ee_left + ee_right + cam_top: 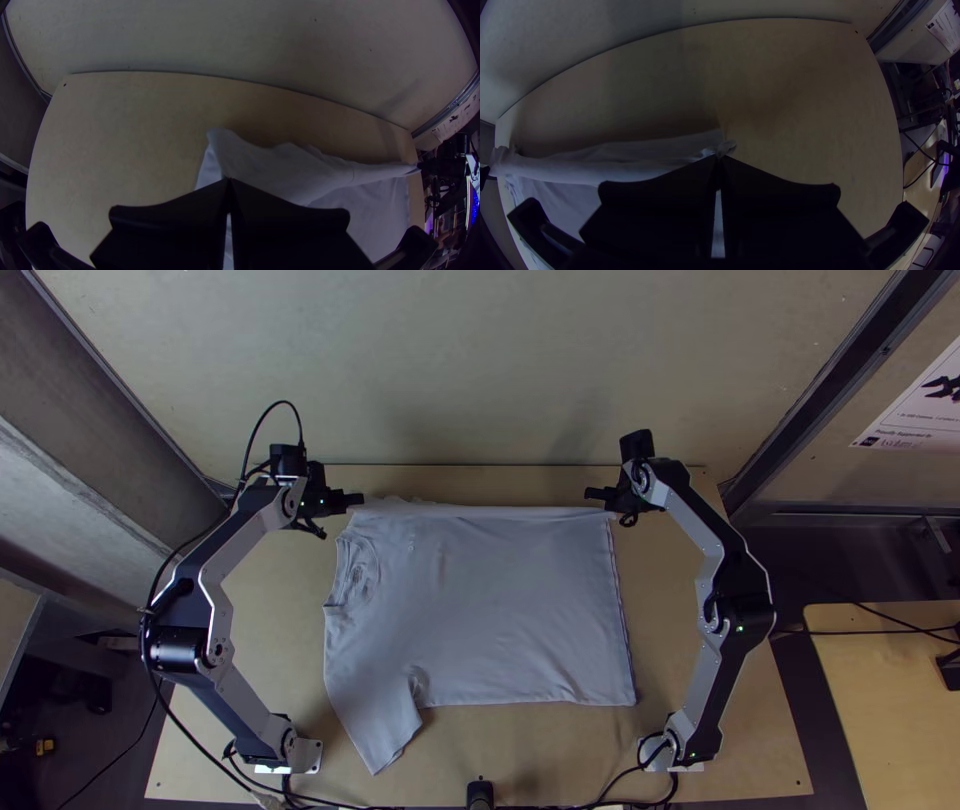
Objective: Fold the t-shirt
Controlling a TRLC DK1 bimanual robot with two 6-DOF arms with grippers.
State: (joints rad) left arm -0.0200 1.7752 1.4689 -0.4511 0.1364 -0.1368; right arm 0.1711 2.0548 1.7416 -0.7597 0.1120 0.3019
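Note:
In the top view the pale t-shirt (500, 610) lies mostly spread, collar to the left, one sleeve pointing toward the near edge. Its far edge is lifted between the grippers. My left gripper (358, 501) is at the far left corner; my right gripper (592, 494) is at the far right corner. In the left wrist view my left gripper (228, 181) is shut on the shirt (280, 170), whose edge stretches across to the other gripper. In the right wrist view my right gripper (719, 158) is shut on the shirt's corner, a small bunch (726, 147) poking past the fingertips.
The light wooden table (280, 620) shows around the shirt, with bare strips at left, right and near side. A pale wall panel (480, 370) stands beyond the far edge. Cables (600, 798) run along the near edge between the arm bases.

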